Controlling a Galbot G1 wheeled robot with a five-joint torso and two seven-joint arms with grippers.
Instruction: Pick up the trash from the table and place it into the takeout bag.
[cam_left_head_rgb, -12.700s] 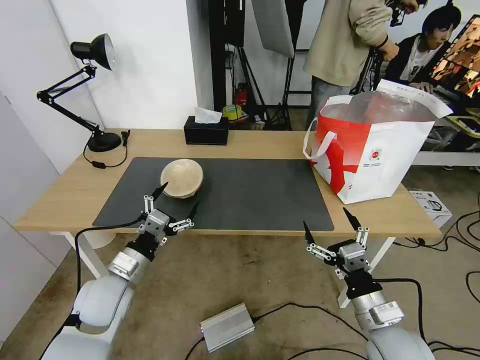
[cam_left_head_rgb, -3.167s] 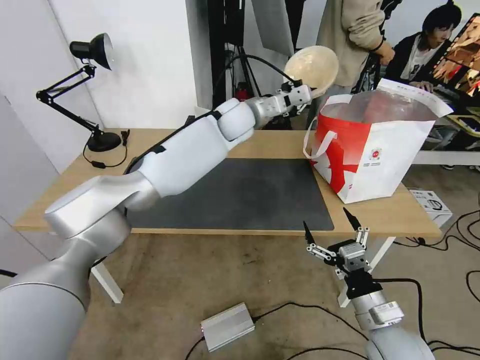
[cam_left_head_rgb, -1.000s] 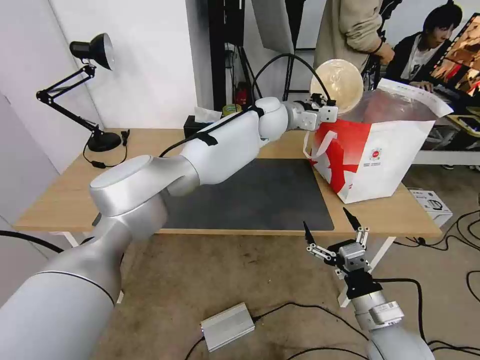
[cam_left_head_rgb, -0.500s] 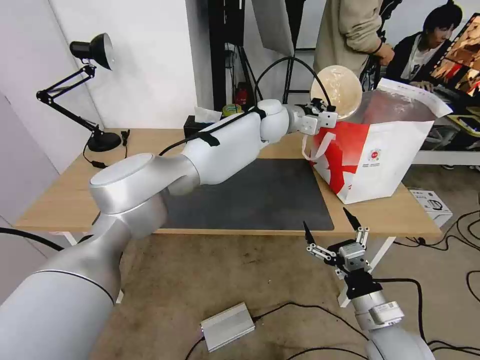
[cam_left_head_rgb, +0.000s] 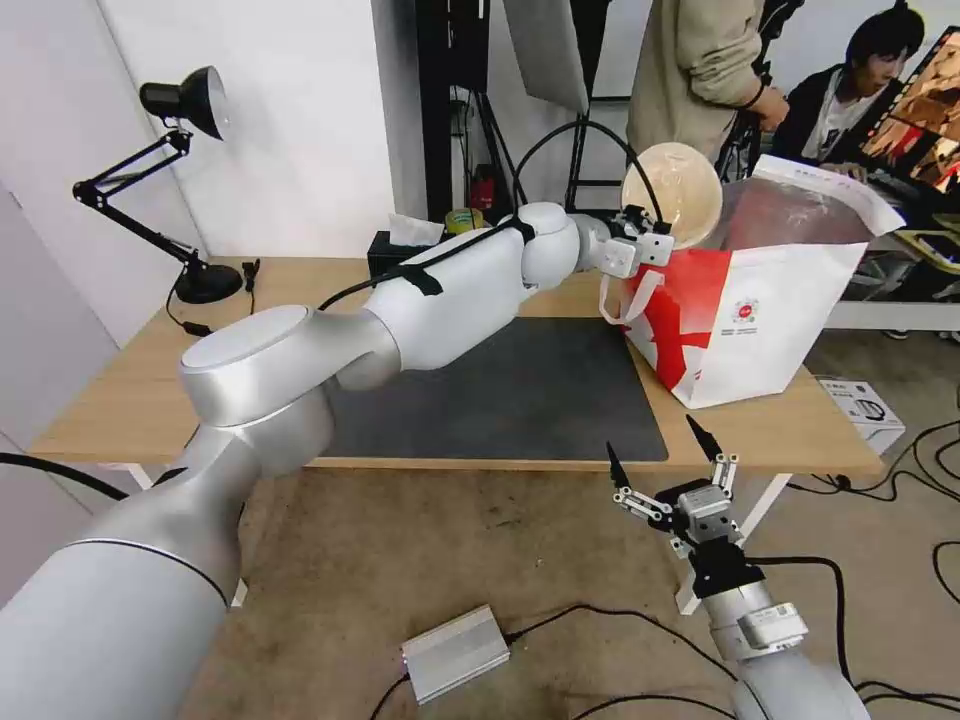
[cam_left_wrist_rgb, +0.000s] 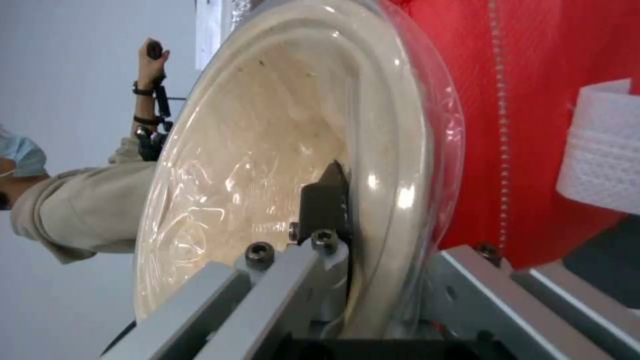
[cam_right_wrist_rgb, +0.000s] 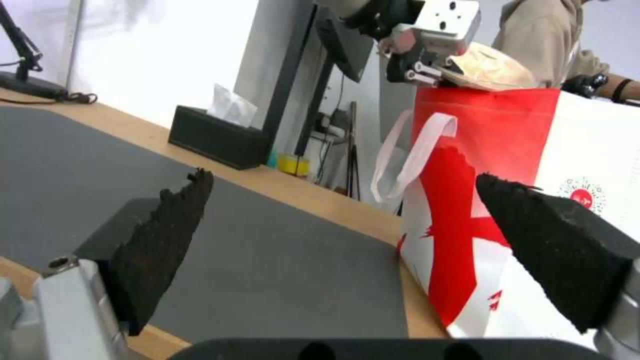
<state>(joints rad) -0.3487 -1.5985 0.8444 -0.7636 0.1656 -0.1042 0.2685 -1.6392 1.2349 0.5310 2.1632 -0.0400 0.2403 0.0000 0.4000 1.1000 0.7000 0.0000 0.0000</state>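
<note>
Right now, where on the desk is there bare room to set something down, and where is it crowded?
The dark grey mat is bare from the left arm across to the takeout bag. A wood strip lies free between the desk lamp and the tissue box. The bag's corner is crowded: the left gripper holds the beige bowl at its mouth.

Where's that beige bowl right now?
In the head view, the bowl is up in the air, held on edge by the left gripper at the near-left top corner of the bag.
</note>
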